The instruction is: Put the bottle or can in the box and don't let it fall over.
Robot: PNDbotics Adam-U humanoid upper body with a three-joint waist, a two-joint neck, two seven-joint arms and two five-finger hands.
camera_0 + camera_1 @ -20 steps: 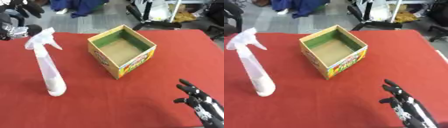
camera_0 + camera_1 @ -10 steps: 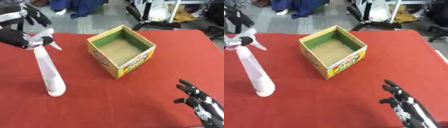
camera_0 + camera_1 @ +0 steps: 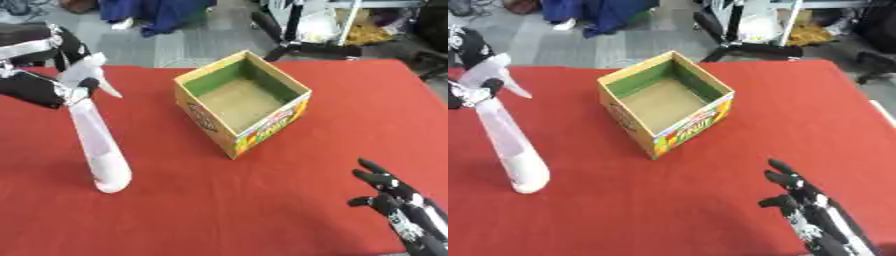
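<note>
I have my left hand (image 3: 48,75) closed around the neck of the white spray bottle (image 3: 96,145), just under its trigger head, with the thumb and fingers curled on either side. The bottle stands on the red tabletop (image 3: 262,200), leaning a little, well to the left of the open cardboard box (image 3: 243,102). My right hand (image 3: 398,202) rests open near the lower right corner, fingers up, holding nothing.

The bottle is tall and narrow with a small foot, and I am holding it high, so I judge the base will want to swing once it leaves the cloth. I should lift straight up first, let it hang true, and only then carry it right toward the box. The near wall of the box is tall, so the foot has to clear the rim before I lower.

I would aim for the middle of the brown floor, bring the base down flat, and uncurl only when it sits upright by itself. Since the box sits turned corner-on to me, I must watch the near corner
</note>
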